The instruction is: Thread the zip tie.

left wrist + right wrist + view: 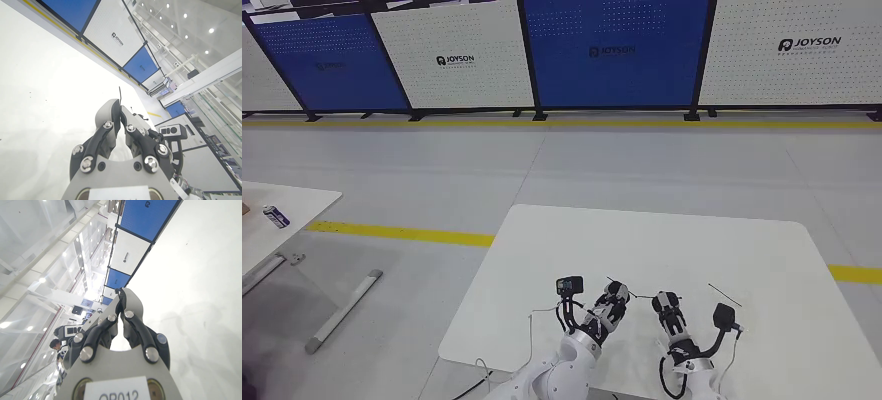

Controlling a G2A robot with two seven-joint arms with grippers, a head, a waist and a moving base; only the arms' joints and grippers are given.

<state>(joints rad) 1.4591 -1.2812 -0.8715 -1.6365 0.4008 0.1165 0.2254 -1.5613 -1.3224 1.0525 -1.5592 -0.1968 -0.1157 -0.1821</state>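
left gripper clenches the zip tie; right gripper at 3 o'clock pinches its other end, likely to line up threading

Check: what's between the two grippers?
In the top view, a thin dark strip, the zip tie, crosses the gap between the left gripper and the right gripper. Beneath it is bare white table.
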